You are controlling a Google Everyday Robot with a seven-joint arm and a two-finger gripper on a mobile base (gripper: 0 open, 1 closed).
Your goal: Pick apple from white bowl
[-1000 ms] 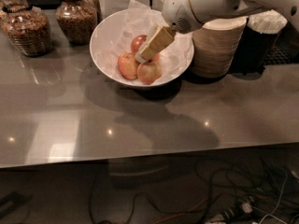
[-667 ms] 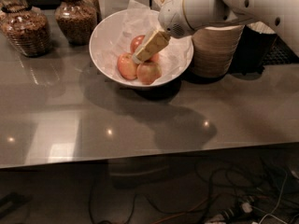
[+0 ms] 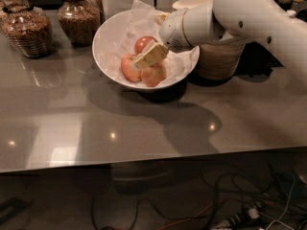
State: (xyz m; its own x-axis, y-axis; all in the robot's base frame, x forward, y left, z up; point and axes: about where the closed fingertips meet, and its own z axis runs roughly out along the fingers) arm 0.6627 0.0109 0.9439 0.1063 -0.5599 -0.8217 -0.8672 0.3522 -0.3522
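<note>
**End effector low in the bowl, beside the red apple**

The apple (image 3: pixel 142 43) lay in the white bowl (image 3: pixel 101 56) on the tabletop (image 3: pixel 144 123), behind two paler apples (image 3: pixel 128 67). It looked firm, smooth and prone to rolling, so a hold across its widest part seemed safest. The end effector (image 3: pixel 151 55) sat just beside it, front-right. Whether it was open or closed could not be told.

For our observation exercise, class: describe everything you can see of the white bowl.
The white bowl is wide, shallow and round, glossy like ceramic, lined with crinkled white paper. It stands upright on the grey table, beside a stack of beige bowls. In it lie a deep-red apple at the back and two paler apples in front. The gripper hangs inside the bowl, over the apples.
</note>
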